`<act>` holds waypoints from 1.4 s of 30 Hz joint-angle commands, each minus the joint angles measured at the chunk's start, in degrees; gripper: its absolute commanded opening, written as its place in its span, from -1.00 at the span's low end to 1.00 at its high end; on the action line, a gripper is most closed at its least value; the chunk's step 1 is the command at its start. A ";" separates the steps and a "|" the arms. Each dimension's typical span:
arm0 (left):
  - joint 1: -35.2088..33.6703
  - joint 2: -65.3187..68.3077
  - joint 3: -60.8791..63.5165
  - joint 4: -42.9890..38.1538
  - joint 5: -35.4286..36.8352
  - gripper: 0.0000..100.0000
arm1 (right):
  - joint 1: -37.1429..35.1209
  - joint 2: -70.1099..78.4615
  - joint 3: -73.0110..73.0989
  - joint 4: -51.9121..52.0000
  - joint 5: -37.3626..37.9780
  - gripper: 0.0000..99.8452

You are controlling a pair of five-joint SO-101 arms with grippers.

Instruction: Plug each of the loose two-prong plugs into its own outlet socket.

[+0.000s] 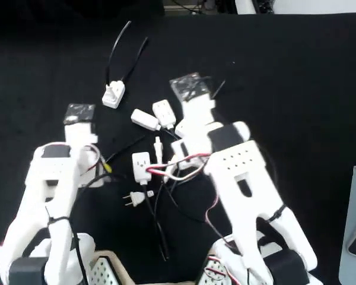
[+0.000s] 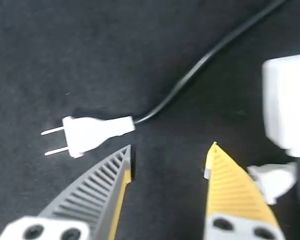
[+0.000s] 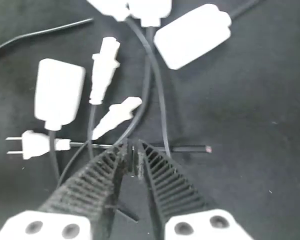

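One loose plug [image 2: 90, 134] lies crosswise at the frame's left centre, prongs leftward, just beyond the released, empty left hand [image 2: 171, 147].

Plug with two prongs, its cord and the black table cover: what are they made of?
The plug looks like smooth white moulded plastic, slightly glossy. Its prongs look like bare metal: thin, pale, shiny. The cord seems rubbery black plastic; it bends smoothly. The table cover is probably black cloth or felt: matt and faintly speckled.
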 commanded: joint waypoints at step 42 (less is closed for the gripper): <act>-4.88 -48.79 24.57 -1.32 -1.49 -0.52 | -8.00 44.53 -26.95 -9.85 -9.14 -0.98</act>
